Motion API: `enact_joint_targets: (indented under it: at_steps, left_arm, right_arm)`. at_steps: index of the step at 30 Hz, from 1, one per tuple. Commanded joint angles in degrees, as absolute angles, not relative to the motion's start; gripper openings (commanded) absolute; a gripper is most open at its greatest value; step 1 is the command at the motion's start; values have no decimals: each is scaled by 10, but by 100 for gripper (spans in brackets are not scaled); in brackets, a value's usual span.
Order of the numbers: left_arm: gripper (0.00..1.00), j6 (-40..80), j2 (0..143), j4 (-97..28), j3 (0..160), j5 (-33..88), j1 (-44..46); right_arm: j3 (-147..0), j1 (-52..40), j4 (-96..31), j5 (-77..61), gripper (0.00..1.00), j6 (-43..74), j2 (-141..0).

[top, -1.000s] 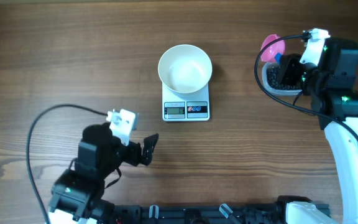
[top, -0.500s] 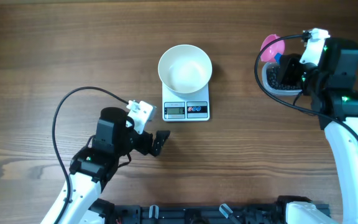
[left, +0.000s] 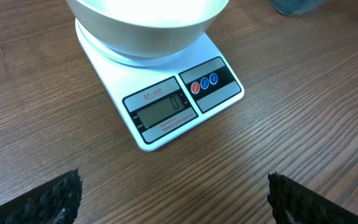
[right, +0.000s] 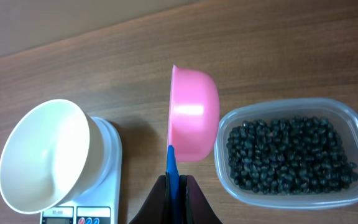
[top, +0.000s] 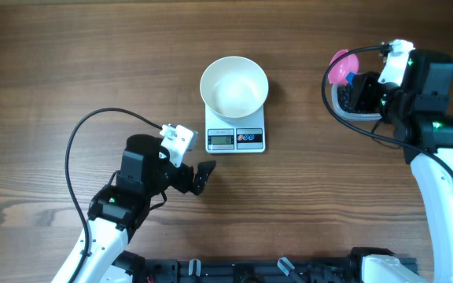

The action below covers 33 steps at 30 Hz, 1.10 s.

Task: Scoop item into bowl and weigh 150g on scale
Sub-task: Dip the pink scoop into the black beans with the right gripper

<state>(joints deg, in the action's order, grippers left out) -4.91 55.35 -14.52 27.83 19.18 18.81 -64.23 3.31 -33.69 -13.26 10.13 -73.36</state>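
The white bowl [top: 234,86] stands on the white scale [top: 236,139]; its display [left: 161,111] faces the left wrist view, under the bowl [left: 148,25]. Black beans, the item [right: 291,155], fill a clear tub [right: 347,112] at the right. My right gripper [right: 178,186] is shut on the blue handle [right: 172,165] of a pink scoop [right: 194,115]. The scoop hangs turned on its side between bowl [right: 42,155] and tub, its inside hidden. My left gripper [left: 173,199] is open just in front of the scale, nothing between its fingertips [left: 55,196].
The tub [top: 352,101] sits at the table's right side under my right gripper [top: 358,82] and the scoop [top: 344,66]. My left gripper [top: 197,179] sits low left of the scale, with a black cable looping beside the arm. Bare wood surrounds the scale.
My left arm has swung right and forward toward the scale, still open. The right gripper has stayed over the tub with the scoop.
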Motion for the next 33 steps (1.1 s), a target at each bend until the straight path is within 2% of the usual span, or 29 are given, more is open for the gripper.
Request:
enact_joint_targets:
  at_steps: [1,13,21,27,33]
  left_arm:
    - [100,-56,555,-144,291,186,189]
    - [100,-56,555,-144,292,186,189]
    - [100,-56,555,-144,292,186,189]
    - [100,-56,555,-144,291,186,189]
    - [100,-56,555,-144,291,186,189]
  right_arm:
    - [-655,35,-342,-128,4,83,-726]
    - [-679,77,-395,-116,4,20,-724]
    - [-681,97,-453,37,4,-53,-743]
    - [-681,97,-425,104,4,-91,-809]
    - [-681,97,-396,104,4,-105,-898]
